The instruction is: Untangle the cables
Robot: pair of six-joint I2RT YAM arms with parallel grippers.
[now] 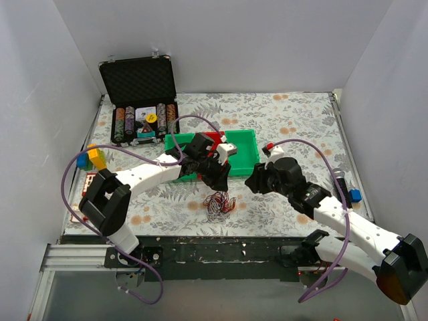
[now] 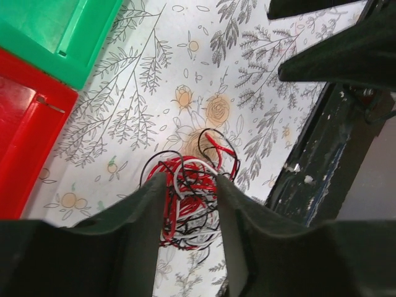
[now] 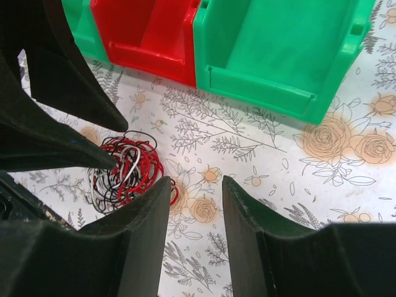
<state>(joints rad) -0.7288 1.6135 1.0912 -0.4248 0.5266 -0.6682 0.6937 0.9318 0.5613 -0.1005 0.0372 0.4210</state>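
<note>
Cables (image 1: 217, 204), red, white and black, are lying tangled on the tabletop (image 1: 287, 114), the left gripper (image 2: 190, 180) hovering released above them, the right gripper (image 3: 195, 182) gaping alongside.

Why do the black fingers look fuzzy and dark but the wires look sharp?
Left wrist view: the left fingers sit right by the lens, soft and dim, the cables in focus. Right wrist view: right fingers likewise shadowy, cables crisp. Top view: even light.
</note>
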